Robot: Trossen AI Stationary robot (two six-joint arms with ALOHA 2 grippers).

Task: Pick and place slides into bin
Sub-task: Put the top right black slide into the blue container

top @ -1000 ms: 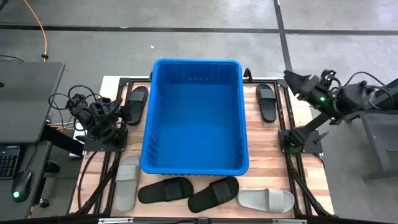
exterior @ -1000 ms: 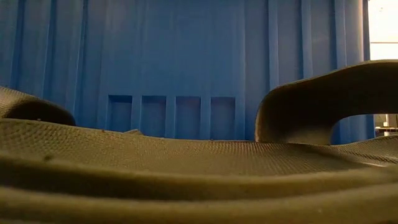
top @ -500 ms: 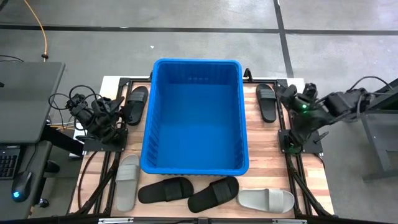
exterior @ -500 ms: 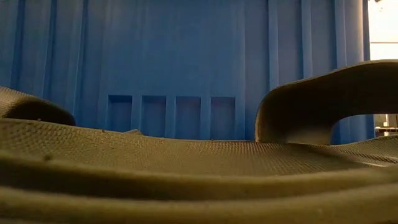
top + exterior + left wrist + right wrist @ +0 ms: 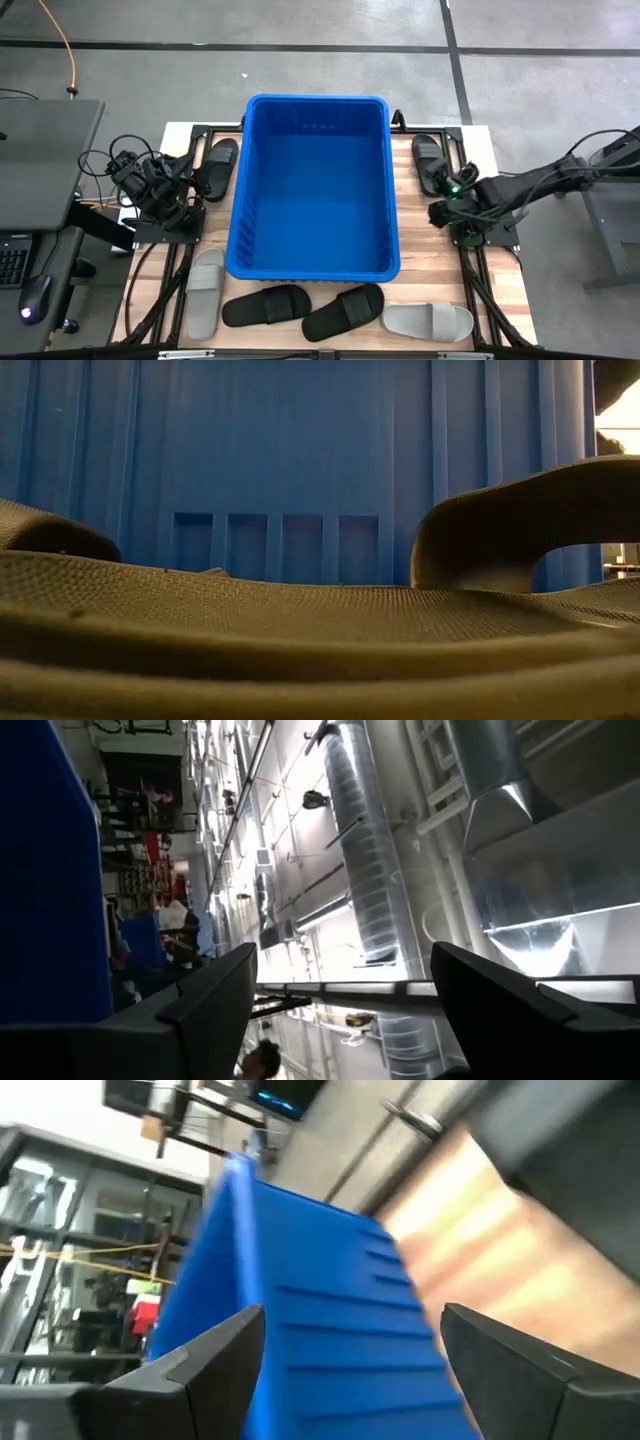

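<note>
My right end effector (image 5: pixel 440 205) hangs well above the counter (image 5: pixel 430 240) just beside the bin (image 5: pixel 315 110), at the near end of the black slide (image 5: pixel 428 162) that lies along the bin's right wall; its fingers (image 5: pixel 205 1355) stand wide apart in the right wrist view, holding nothing, with the blue wall filling the gap between them. My left end effector (image 5: pixel 190 178) waits at the counter's left edge, just beside a second black slide (image 5: pixel 220 165), and its fingers (image 5: pixel 215 995) are likewise spread and empty, looking up into the room. The bin holds no slides yet. Four more wait in front of it: a grey slide (image 5: pixel 205 290) at the left, a black pair (image 5: pixel 305 308) in the middle and a grey one (image 5: pixel 428 321) at the right. I judge this to be the reach for the first pick, on the right-hand black slide. The next move calls for turning my right end effector toward that sandal, settling the fingers either side of its strap or edge, pinching, then lifting clear of the rolled rim before letting go over the bin.
</note>
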